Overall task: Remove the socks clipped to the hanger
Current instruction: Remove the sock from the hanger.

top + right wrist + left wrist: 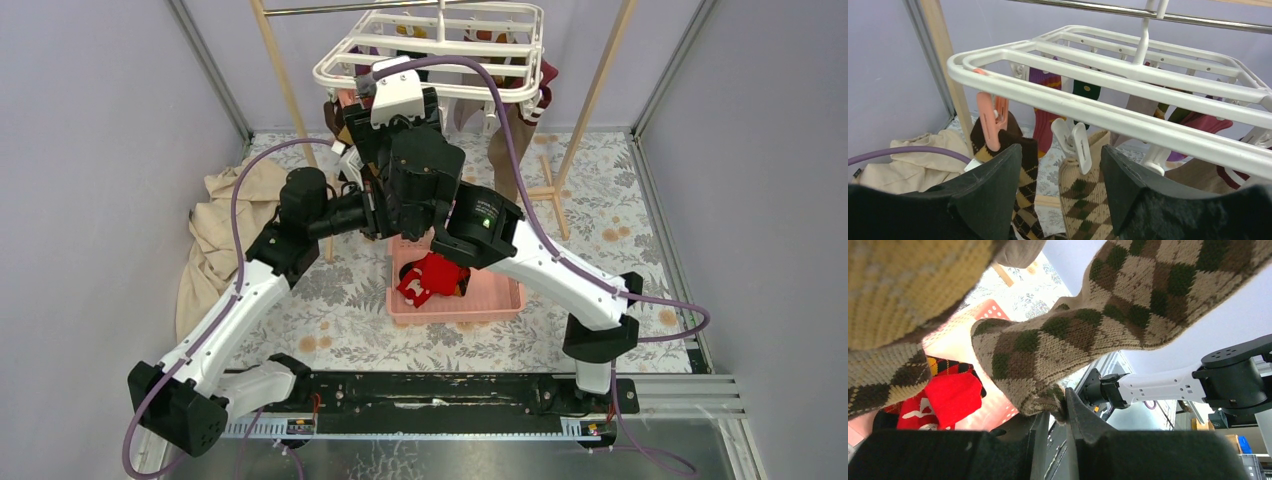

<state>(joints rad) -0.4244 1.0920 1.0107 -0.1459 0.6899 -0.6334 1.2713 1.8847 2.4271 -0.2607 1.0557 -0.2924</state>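
The white hanger [1108, 112] hangs from a metal rod with several socks clipped under it. My right gripper [1060, 165] is open just below its front bar, one finger on each side of a white clip [1079, 145]. That clip holds the cuff of a beige-green argyle sock [1088, 197]. My left gripper [1063, 410] is lower down and shut on the toe of this argyle sock [1088, 325], which stretches up and away. A pink clip [990, 120] holds a brown-yellow argyle sock [1023, 172] to the left.
A pink basket [495, 300] on the floral table below holds a red sock [430, 278]. A beige cloth [225, 225] lies at the left. Wooden frame poles [285, 80] stand on both sides of the hanger [430, 50]. Both arms crowd under the hanger's front.
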